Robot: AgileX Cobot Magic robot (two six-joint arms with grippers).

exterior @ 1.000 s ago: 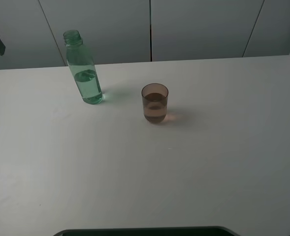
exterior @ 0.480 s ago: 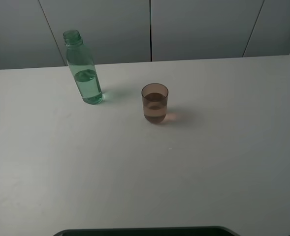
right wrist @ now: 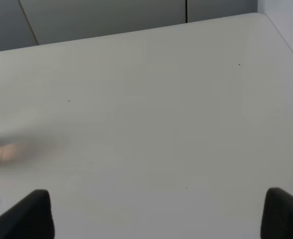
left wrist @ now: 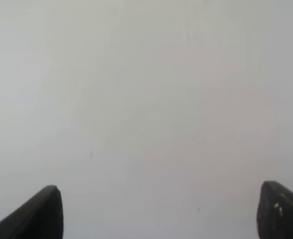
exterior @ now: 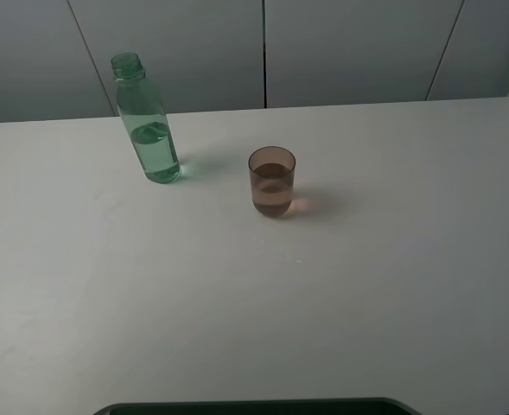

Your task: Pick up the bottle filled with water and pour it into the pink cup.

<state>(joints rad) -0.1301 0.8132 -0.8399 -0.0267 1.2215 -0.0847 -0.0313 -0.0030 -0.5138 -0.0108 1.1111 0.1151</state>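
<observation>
The tall green-tinted clear plastic bottle (exterior: 148, 121) and brownish-pink translucent cup (exterior: 272, 181) stood apart on the white surface (exterior: 323, 294); the left hand (left wrist: 158, 211) and right hand (right wrist: 158, 211) were both spread wide, holding nothing.

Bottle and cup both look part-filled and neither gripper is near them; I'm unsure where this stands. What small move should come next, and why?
Probably none toward the bottle: it stands upright and free, the cup already holds liquid, and both grippers are open over bare table. Keeping clear seems safest.

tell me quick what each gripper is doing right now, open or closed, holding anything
Left gripper: open, holding nothing.
Right gripper: open, holding nothing.
</observation>
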